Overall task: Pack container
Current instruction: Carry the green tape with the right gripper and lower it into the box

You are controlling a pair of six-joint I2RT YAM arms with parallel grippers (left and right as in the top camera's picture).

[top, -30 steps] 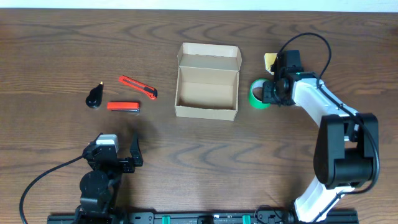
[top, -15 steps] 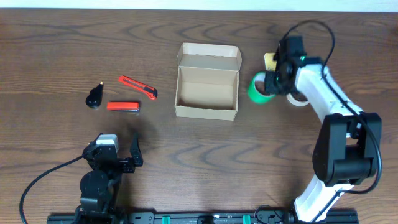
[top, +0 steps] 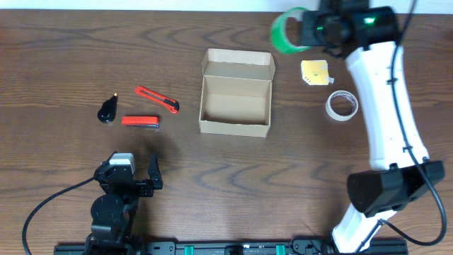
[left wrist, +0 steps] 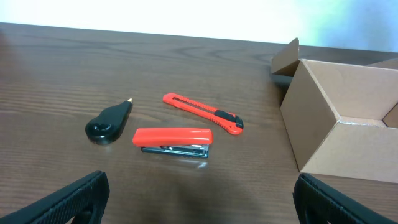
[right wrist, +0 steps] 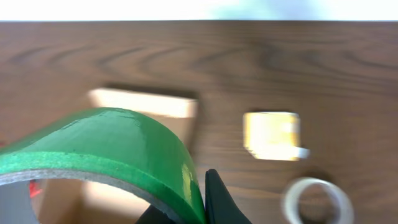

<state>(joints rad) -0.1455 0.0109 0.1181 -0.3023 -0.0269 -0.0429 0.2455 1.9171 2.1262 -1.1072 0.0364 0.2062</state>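
The wooden table (top: 71, 42) is carrying everything. The right arm (top: 382, 106) is reaching high over its far edge, and the right gripper (top: 311, 30) is clamping its jaws tight on the rim of the green tape roll (top: 283, 32). The roll is hanging up in the air, beyond and just to the right of the box.

As I am judging it, the roll is being carried in for packing. The roll should be travelling left and toward the robot until it is centred over the opening. It should then be sinking low inside the walls and tilting flat before the jaws are letting go, clear of the raised flap.

The cardboard container (top: 233, 128) is sitting mid-table with its open mouth facing up. Its hinged flap is standing open on the far side, and its long axis is seemingly running left to right.

The left gripper (left wrist: 199, 211) is resting near the front edge, spread wide and grasping nothing. The white tape roll (top: 329, 106) and a yellow tape measure (top: 316, 71) are lying right of the box. The red stapler (top: 139, 121), the orange utility knife (top: 157, 99) and a small black teardrop-shaped object (top: 107, 111) are lying well to its left.
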